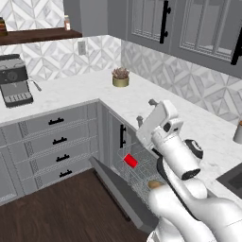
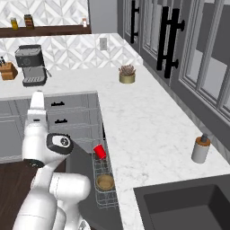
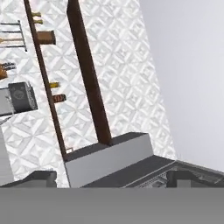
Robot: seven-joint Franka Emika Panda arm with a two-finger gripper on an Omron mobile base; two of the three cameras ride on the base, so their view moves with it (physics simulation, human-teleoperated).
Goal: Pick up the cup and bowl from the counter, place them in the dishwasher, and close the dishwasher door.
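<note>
- The cup [image 1: 131,160] is seen lying in the wire rack [image 2: 104,185] of the dishwasher [image 1: 142,172], tipped on its side, so it has already been put away.
- The bowl [image 2: 105,181] sits in the same rack, nearer the robot than the cup and a little apart from it (in the left base view only a small tan bit of it peeks out past the arm).
- The dishwasher door [image 1: 120,191] is dropped down and open, because the rack had to be reached from above.
- The tabletop [image 2: 148,130] holds no cup or bowl now; a small plant pot [image 2: 127,74], a soap dispenser [image 2: 200,149] and a coffee machine [image 2: 30,65] are left on it.
- The end effector is raised high, and its camera is turned toward the tiled wall [image 3: 118,65] and a wooden shelf [image 3: 89,78]. Whether it is released or clenched cannot be told, since the fingers cannot be made out.
- It is judged that only the door is left to be shut, which is likely why the arm is lifted clear of the rack.
</note>
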